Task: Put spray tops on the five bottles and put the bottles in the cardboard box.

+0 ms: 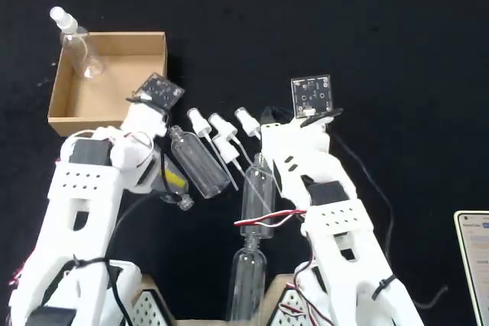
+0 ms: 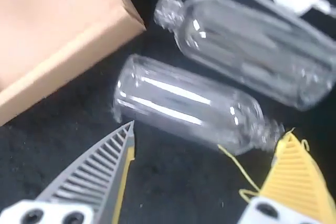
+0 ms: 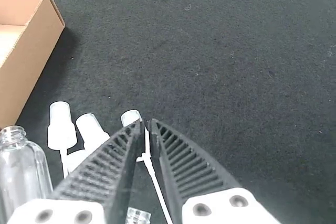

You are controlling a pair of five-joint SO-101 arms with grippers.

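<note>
A clear bottle [image 2: 189,106] without a top lies on the black cloth between the fingers of my left gripper [image 2: 209,129], which is open around it. A second open bottle [image 2: 252,40] lies just beyond it. In the high view the left gripper [image 1: 170,181] is below the cardboard box [image 1: 69,104]. Four white spray tops [image 1: 223,131] lie mid-table. My right gripper [image 3: 145,125] is shut, its tips right at the nearest spray top [image 3: 130,118], whose thin tube [image 3: 155,182] runs under the fingers. A capped bottle [image 1: 76,47] leans in the box.
Two more open bottles [image 1: 258,188] [image 1: 246,280] lie end to end between the arms. A box corner [image 3: 31,30] and a bottle neck [image 3: 16,166] show in the right wrist view. A white tablet [image 1: 474,257] sits at the right edge. The cloth on the right is free.
</note>
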